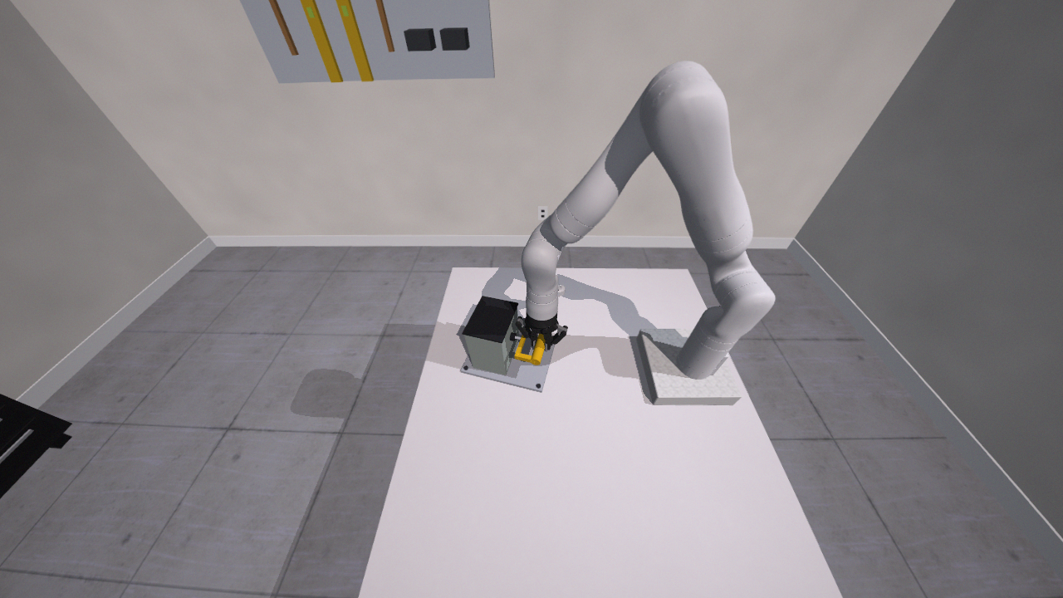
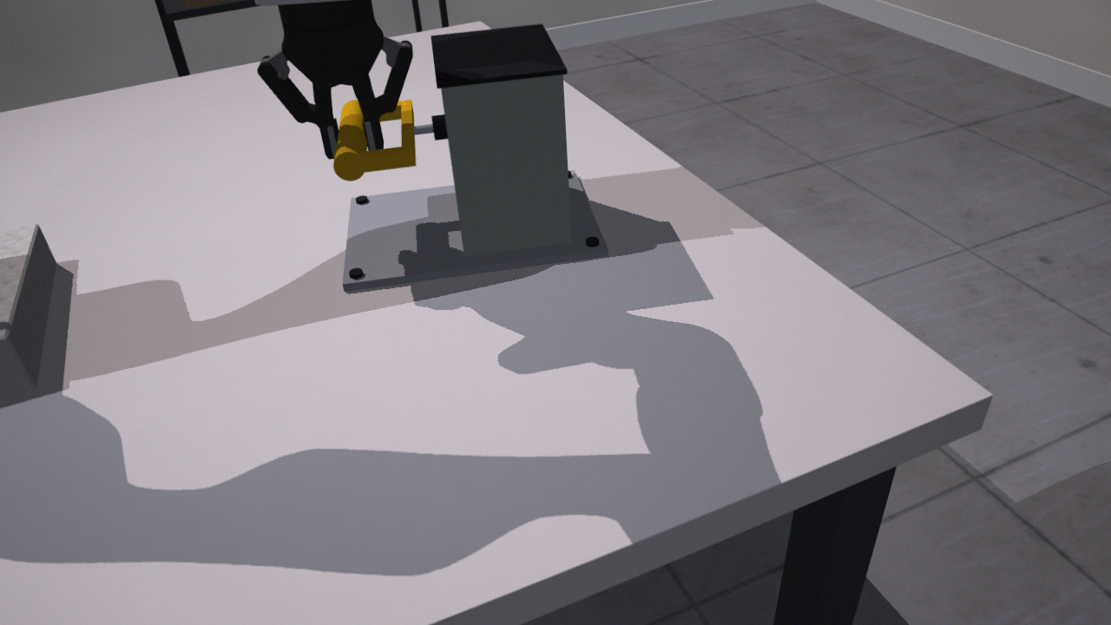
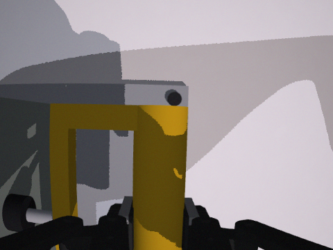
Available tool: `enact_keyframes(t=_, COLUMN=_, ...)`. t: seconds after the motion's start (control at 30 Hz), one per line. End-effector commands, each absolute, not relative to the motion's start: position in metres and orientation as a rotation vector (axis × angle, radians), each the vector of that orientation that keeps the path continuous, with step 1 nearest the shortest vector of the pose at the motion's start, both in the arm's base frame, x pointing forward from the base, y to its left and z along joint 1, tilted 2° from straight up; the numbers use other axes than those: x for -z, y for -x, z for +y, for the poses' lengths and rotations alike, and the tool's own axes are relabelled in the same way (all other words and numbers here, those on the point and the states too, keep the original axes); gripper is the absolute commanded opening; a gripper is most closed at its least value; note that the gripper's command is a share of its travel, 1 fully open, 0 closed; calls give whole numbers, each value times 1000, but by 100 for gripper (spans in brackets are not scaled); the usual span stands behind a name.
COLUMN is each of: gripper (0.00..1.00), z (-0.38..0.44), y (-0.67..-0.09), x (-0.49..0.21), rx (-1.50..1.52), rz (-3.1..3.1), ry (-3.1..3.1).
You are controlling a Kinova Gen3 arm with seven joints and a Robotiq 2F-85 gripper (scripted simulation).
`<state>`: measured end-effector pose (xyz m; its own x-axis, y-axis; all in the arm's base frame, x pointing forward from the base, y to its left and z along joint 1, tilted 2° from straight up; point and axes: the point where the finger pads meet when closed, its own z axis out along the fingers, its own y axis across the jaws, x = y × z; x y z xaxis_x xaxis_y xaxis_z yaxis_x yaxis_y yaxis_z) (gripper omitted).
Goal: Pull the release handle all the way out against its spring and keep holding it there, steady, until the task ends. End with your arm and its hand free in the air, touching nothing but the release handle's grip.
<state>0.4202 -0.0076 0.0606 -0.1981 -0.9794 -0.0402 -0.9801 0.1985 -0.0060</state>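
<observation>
Hand [image 2: 358,138] closed on the yellow release handle [image 2: 364,141] grip (fingers nearly together), above the base plate [image 2: 372,248].

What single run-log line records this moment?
gripper: shut on release handle's grip | rod: short stretch showing | housing: untouched | arm: off table

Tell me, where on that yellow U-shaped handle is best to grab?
The round crossbar of the yellow U-shaped handle, from above. It lies level, clear of the grey box, its sides free for fingers. The black gripper is shut on it that way.
</observation>
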Motion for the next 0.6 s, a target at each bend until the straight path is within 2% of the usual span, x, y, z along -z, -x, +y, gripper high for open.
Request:
enact_keyframes(t=0.0, gripper=0, z=-8, y=-421, x=-61, rx=-31, rz=2404, ry=1966)
enact_keyframes(t=0.57, gripper=0, z=-6, y=-415, x=-61, rx=-31, rz=2404, ry=1966)
